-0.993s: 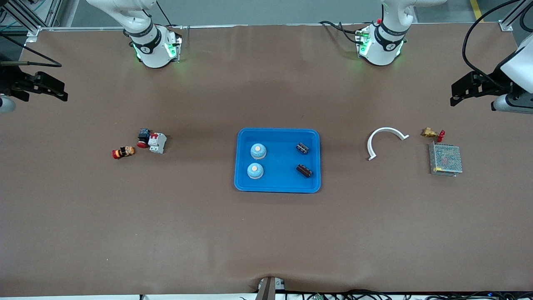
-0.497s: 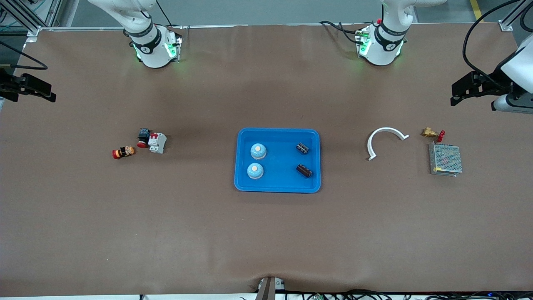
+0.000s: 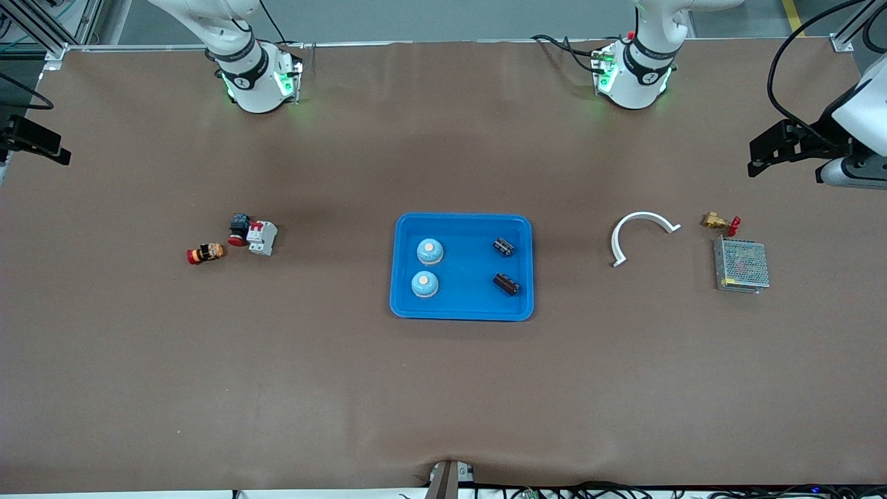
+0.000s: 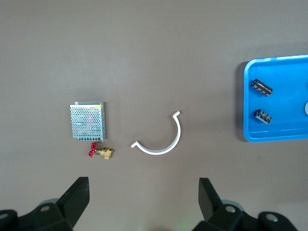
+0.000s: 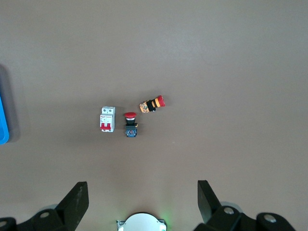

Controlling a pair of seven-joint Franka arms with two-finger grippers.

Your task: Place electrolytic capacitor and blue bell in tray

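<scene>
The blue tray (image 3: 463,305) lies in the middle of the table. In it are two light-blue bells (image 3: 429,251) (image 3: 424,284) and two dark electrolytic capacitors (image 3: 504,246) (image 3: 506,283). The left wrist view shows the tray (image 4: 284,98) with both capacitors (image 4: 261,87) (image 4: 263,116). My left gripper (image 3: 757,158) hangs open and empty over bare table at the left arm's end; its fingers stand wide apart (image 4: 142,185). My right gripper (image 3: 41,142) hangs open and empty over the right arm's end, partly out of the front view (image 5: 142,187).
Toward the left arm's end lie a white curved piece (image 3: 641,232), a brass valve with a red handle (image 3: 719,222) and a metal mesh box (image 3: 741,265). Toward the right arm's end lie a circuit breaker (image 3: 262,237) and two red push buttons (image 3: 239,229) (image 3: 205,253).
My right gripper has drawn outward toward the right arm's end of the table, partly leaving the front view. The left gripper has barely shifted. Nothing in the tray moved.
</scene>
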